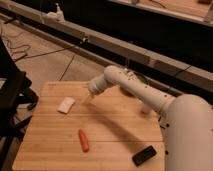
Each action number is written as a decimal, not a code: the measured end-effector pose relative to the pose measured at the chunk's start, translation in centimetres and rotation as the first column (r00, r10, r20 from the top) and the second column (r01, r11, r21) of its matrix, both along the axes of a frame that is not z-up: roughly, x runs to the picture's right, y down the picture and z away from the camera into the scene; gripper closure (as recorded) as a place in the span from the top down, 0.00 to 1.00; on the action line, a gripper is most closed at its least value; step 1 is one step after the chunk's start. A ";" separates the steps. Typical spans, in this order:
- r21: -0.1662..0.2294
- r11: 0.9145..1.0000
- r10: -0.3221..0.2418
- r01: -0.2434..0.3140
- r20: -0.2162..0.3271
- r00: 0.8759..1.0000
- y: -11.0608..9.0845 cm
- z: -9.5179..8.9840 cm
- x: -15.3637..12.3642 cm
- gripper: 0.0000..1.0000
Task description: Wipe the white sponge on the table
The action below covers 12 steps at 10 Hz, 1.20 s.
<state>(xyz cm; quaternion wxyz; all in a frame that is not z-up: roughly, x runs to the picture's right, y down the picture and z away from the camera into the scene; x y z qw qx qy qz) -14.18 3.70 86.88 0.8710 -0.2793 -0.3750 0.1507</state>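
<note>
Jaws of the white arm's gripper [87, 99], their spread impossible to tell, hung low over the light wooden slatted surface [117, 125] just right of the white rectangular sponge [66, 105], with an orange carrot-shaped piece [83, 140] and a black oblong block [144, 155] nearer the front edge.

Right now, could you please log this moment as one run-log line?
stage: pre-contact | gripper: over table, beside white sponge, no contact seen | sponge: flat on table | wiping: not yet begun
</note>
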 end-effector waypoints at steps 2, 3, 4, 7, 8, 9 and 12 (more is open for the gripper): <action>-0.016 1.000 -0.004 0.005 0.030 1.000 0.7 0.8 -2.7 0.75; -0.018 1.000 -0.004 0.004 0.033 0.999 0.8 0.8 -2.9 0.75; -0.018 1.000 -0.002 0.002 0.030 1.000 0.7 0.9 -2.6 0.75; -0.018 1.000 -0.004 0.005 0.032 0.999 0.8 0.8 -2.9 0.75; -0.018 1.000 -0.003 0.004 0.031 0.999 0.8 0.8 -2.8 0.75; -0.016 1.000 -0.004 0.004 0.031 1.000 0.7 0.9 -2.8 0.75; -0.016 0.999 -0.030 0.032 0.073 0.997 1.6 1.5 -5.2 0.75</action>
